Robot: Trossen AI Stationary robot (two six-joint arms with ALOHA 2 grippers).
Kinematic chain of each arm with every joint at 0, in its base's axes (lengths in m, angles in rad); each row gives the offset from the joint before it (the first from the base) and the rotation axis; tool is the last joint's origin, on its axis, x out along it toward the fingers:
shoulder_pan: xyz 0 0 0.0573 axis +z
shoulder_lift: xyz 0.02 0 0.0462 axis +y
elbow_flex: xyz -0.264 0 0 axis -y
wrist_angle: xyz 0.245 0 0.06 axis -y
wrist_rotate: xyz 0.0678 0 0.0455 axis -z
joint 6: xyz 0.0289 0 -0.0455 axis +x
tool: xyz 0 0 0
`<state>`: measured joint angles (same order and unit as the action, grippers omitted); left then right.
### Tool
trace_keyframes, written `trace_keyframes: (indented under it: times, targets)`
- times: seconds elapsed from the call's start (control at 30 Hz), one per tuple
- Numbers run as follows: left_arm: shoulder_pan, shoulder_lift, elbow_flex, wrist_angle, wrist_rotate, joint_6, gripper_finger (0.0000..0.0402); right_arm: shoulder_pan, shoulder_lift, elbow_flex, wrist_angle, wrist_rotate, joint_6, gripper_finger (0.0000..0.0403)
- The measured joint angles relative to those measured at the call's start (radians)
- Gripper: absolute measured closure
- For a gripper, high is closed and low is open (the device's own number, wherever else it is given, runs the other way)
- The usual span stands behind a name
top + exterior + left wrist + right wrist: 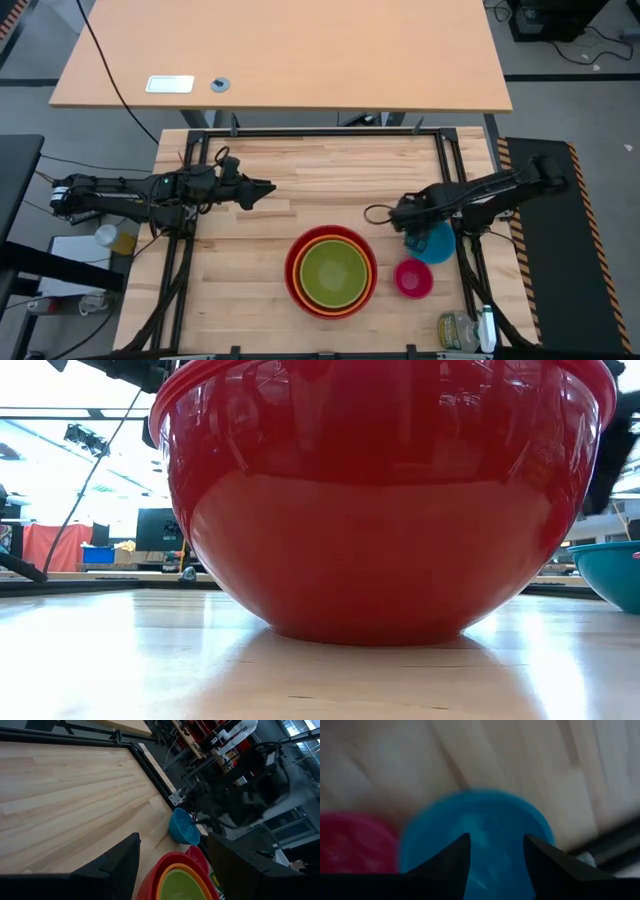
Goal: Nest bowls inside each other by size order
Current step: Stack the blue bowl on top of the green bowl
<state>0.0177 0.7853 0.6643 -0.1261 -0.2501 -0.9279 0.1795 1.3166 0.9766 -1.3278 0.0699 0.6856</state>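
The red bowl [294, 262] stands near the table's front middle, with the orange bowl [305, 252] and the lime green bowl [333, 274] nested in it. The red bowl fills the low view [385, 490]. The blue bowl [438, 245] stands upright to its right, and the pink bowl [413, 278] stands just in front of the blue one. My right gripper [495, 851] is open, pointing down over the blue bowl [480, 825], with the pink bowl [350, 842] beside it. My left gripper [266, 187] is open and empty above the table's left part.
A crumpled clear plastic bottle [460, 330] lies at the near right corner. Black frame rails [450, 170] run along the table's sides and far edge. Bare wood lies between the two grippers and at the far side.
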Motion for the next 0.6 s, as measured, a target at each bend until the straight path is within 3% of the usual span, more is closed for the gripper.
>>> trace_keyframes:
  times: [0.13, 0.3, 0.6]
  targets:
    - [0.000, 0.000, 0.000, 0.001, -0.001, -0.001, 0.0168, -0.072, -0.069, -0.071, -0.070, 0.015, -0.036, 0.0211]
    - [0.000, 0.000, 0.000, 0.001, -0.002, 0.000, 0.0168, -0.200, -0.134, -0.154, -0.037, -0.026, -0.135, 0.0198]
    - [0.000, 0.000, 0.000, 0.000, -0.002, -0.001, 0.0168, -0.379, -0.092, -0.232, 0.073, -0.046, -0.321, 0.0192]
